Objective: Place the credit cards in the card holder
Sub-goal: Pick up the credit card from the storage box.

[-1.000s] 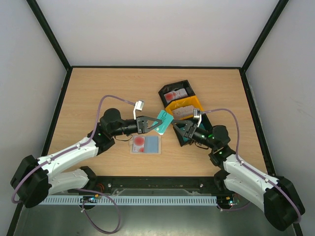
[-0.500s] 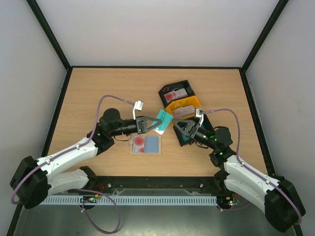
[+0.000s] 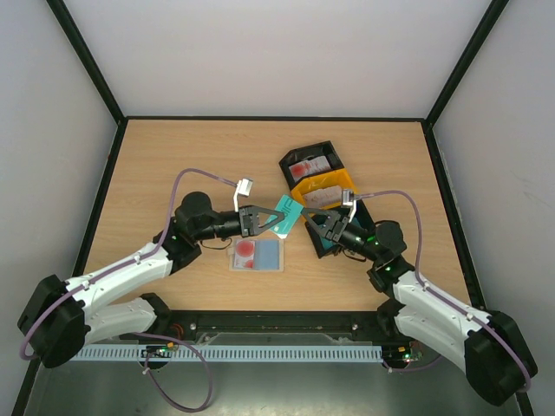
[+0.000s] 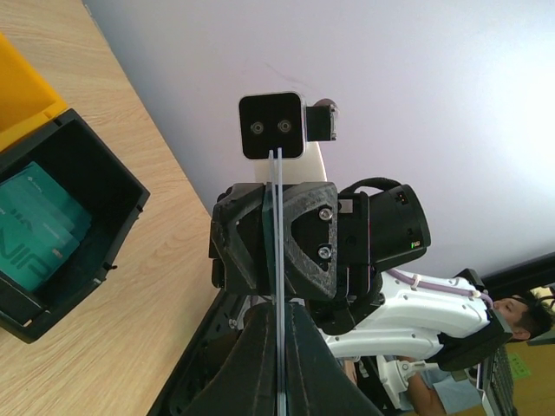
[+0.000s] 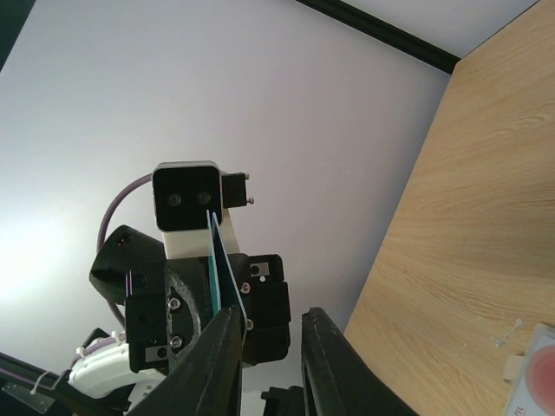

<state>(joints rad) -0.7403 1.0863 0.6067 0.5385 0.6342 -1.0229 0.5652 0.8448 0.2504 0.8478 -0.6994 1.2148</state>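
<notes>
The left gripper (image 3: 278,217) is clenched on a teal card (image 3: 288,211) held in the air over the table (image 3: 173,156), and the right gripper (image 3: 310,219), jaws narrowly parted, seems to straddle its other end, so an early let-go or skewed pinch could drop it.

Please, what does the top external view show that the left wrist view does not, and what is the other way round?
Only the top external view shows the card holder lying flat on the table, and the far black bin with red-printed cards. Only the left wrist view shows a person at the lower right, and the card seen edge-on as a thin line. Both show the teal card gripped by the left claw, with the right claw facing it.
</notes>
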